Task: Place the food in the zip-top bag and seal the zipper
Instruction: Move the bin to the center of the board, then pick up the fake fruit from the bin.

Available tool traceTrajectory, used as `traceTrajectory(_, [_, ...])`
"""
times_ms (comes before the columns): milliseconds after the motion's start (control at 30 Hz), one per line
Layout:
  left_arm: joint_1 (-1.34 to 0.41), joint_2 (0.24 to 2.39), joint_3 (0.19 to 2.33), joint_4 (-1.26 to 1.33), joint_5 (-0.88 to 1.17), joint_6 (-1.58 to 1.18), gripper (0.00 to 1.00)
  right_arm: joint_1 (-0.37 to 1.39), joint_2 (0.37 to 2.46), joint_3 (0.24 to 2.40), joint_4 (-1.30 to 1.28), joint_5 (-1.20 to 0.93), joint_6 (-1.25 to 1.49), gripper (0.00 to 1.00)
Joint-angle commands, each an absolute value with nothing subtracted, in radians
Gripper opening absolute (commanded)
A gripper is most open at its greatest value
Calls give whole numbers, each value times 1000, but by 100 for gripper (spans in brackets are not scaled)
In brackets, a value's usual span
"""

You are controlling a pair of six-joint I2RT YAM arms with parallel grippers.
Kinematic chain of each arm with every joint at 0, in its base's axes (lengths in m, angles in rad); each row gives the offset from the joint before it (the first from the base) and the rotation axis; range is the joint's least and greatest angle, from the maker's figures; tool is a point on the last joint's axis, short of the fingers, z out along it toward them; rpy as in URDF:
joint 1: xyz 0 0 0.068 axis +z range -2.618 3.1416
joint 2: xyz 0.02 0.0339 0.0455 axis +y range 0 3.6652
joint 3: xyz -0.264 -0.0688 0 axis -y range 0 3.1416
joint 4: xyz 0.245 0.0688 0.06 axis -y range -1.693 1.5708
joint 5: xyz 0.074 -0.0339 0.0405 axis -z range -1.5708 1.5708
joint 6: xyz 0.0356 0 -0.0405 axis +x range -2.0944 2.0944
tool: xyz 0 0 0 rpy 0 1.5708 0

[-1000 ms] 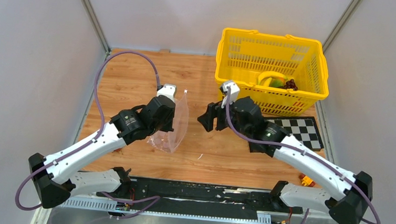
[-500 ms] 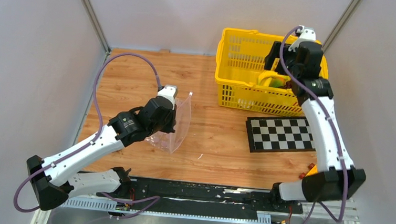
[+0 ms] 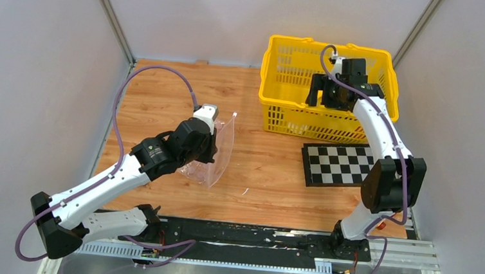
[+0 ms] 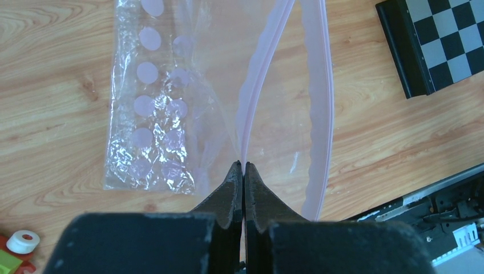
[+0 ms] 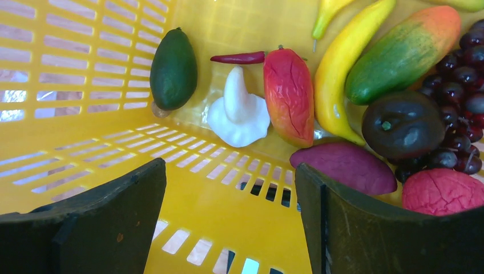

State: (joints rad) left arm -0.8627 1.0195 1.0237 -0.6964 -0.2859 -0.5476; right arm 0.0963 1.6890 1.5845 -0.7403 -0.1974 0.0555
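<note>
My left gripper (image 4: 243,166) is shut on the pink zipper strip (image 4: 255,97) of the clear dotted zip-top bag (image 3: 218,151), holding its mouth open above the table; the bag also shows in the left wrist view (image 4: 151,103). My right gripper (image 5: 231,171) is open and empty over the yellow mesh basket (image 3: 290,56), at about rim height. The toy food lies ahead of it: a yellow banana (image 5: 339,68), a green avocado (image 5: 173,68), a red-orange fruit (image 5: 289,94), a white mushroom (image 5: 238,114), a purple piece (image 5: 345,166), dark grapes (image 5: 459,85). In the top view the right gripper (image 3: 324,91) hides the food.
A black-and-white checkerboard (image 3: 344,165) lies on the table in front of the basket. A small red-and-green toy with a white wheel (image 4: 17,248) sits near the left gripper. The black rail (image 3: 252,236) runs along the near edge.
My right arm swung from the middle of the table up to the basket and is now above it, near its front rim. The left gripper has kept hold of the bag with little movement.
</note>
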Motion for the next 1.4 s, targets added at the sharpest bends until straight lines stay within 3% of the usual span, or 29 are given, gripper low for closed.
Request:
traceTrajectory(0, [-864, 1005, 1028, -671, -291, -526, 0, 195, 1618, 1517, -800, -285, 20, 82])
traceTrajectory(233, [-865, 996, 1025, -682, -295, -523, 0, 313, 1475, 1329, -754, -273, 71, 82])
traceTrajectory(400, [-865, 993, 1040, -696, -292, -521, 0, 321, 1444, 1343, -684, -193, 56, 86])
traceTrajectory(567, [-864, 972, 1054, -736, -290, -520, 0, 321, 1596, 1460, -721, -136, -74, 88])
traceTrajectory(800, [-865, 905, 1041, -773, -304, -531, 0, 321, 1880, 1646, -915, -263, -204, 86])
traceTrajectory(1133, [-865, 905, 1061, -811, -285, -513, 0, 321, 2021, 1689, -900, -157, -236, 90])
traceTrajectory(1367, [-864, 920, 1050, -792, -248, -507, 0, 321, 2075, 1702, -841, -142, -206, 77])
